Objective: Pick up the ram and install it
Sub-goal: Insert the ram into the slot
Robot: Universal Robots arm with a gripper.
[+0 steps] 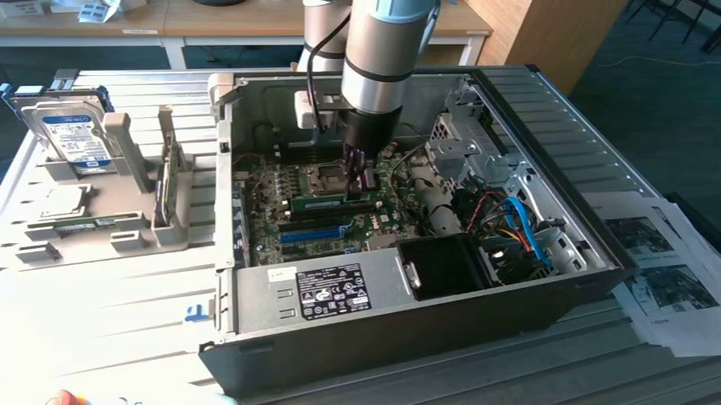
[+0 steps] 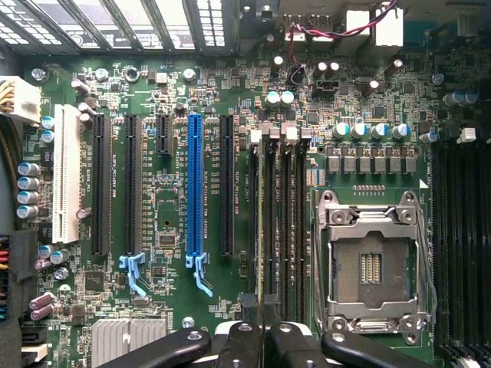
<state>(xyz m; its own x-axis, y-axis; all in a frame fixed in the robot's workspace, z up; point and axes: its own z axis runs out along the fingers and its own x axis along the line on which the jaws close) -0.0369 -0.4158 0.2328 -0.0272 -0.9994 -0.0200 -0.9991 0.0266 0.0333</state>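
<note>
Inside the open computer case [image 1: 541, 101], the ram [image 1: 327, 203], a narrow green stick, sits along a memory slot on the motherboard [image 1: 270, 190], just in front of the CPU socket [image 1: 329, 175]. My gripper [image 1: 360, 187] reaches straight down onto the stick, nearer its end toward the exterior view's right. In the wrist view the ram [image 2: 268, 222] shows edge-on as a thin dark line in the memory slots beside the CPU socket [image 2: 372, 268]. My gripper [image 2: 263, 310] is shut on the ram, its black fingers [image 2: 244, 341] pressed close on either side.
A long blue slot [image 2: 195, 192] and black expansion slots lie beside the memory slots. Blue and red cables [image 1: 521, 228] and a grey metal drive cage [image 1: 451, 266] crowd the case on the exterior view's right. A hard drive [image 1: 70, 135] stands in a grey rack [image 1: 124, 228] outside the case.
</note>
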